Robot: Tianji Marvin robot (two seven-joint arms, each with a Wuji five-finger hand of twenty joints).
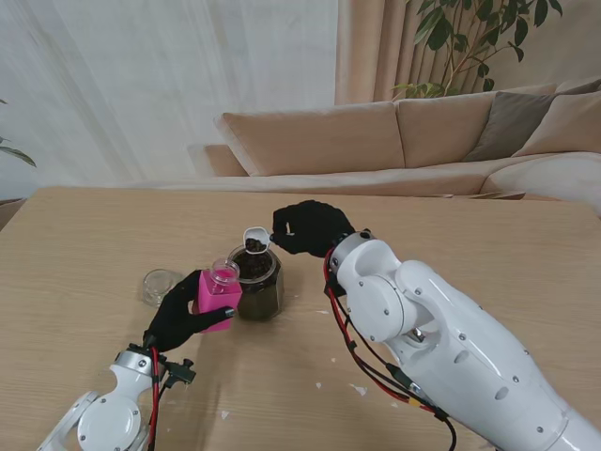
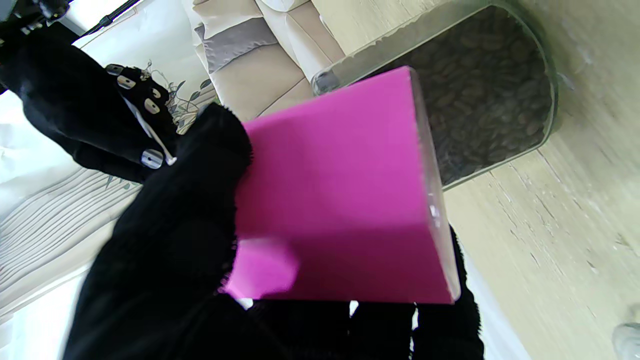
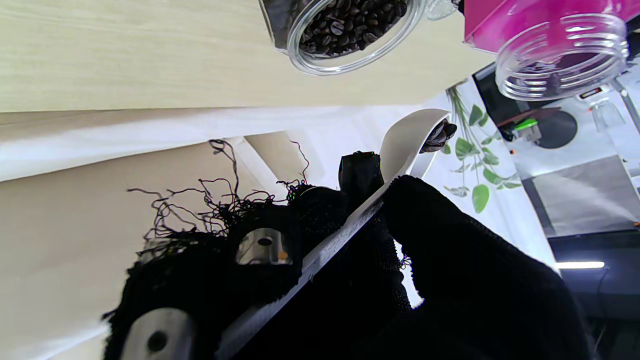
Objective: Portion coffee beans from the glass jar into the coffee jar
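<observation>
- The clear glass jar of dark coffee beans [image 1: 256,284] stands upright near the middle of the light wooden desk [image 1: 84,254], its open mouth facing up and its long axis vertical.
- The pink-wrapped clear plastic coffee jar [image 1: 218,296] sits just to its left, touching or nearly touching it; it leans slightly, with its threaded open neck uppermost.
- The small white plastic spoon [image 1: 254,237] carries a few beans; its bowl hovers over the far rim of the glass jar, and its handle runs back to the right.
- A round clear lid [image 1: 161,285] lies flat on the desk to the left of the pink jar, apart from it.
- The desk is bare behind the jars, with its far edge well behind them.
- The black-gloved left hand [image 1: 180,318] reaches in from the near left, fingers wrapped around the pink jar's body.
- The black-gloved right hand [image 1: 312,227] comes in from the right beyond the glass jar, fingers pinched on the spoon's handle.
</observation>
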